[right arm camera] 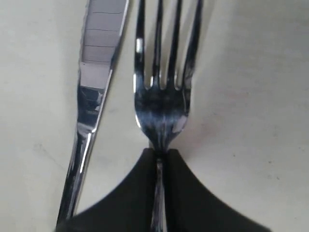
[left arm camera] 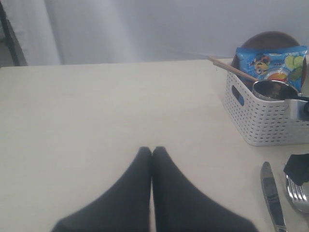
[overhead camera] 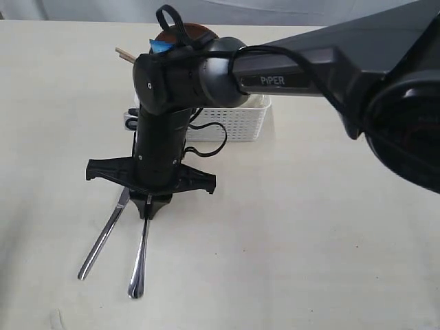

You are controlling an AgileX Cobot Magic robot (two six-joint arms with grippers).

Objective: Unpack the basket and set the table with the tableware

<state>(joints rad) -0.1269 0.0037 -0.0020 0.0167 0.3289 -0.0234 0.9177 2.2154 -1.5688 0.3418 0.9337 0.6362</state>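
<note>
On the pale table (overhead camera: 309,240), the right gripper (right arm camera: 158,162) is clamped on the neck of a steel fork (right arm camera: 161,106), its two black fingers pinched in just below the tines. The right arm (overhead camera: 289,69) reaches across from the right side of the exterior view to get there. A steel knife (right arm camera: 96,72) lies just beside the fork, blade alongside the tines without touching them. Seen from across the room, the two handles splay apart toward the near edge, the knife on the left. The fork's handle end looks to be down on the surface, but whether the tines rest there too cannot be told.

Behind the arm stands the white lattice basket (left arm camera: 260,116), a little way beyond the cutlery and still loaded. A steel cup (left arm camera: 273,90) sits at its rim and wooden chopsticks (left arm camera: 231,67) poke out over one corner. A reddish-brown plate (left arm camera: 270,38) stands on edge at the back, with a blue chip bag (left arm camera: 270,60) propped in front of it.

The left gripper (left arm camera: 152,152) is off to the side over bare table – fingers pressed together, nothing between them
</note>
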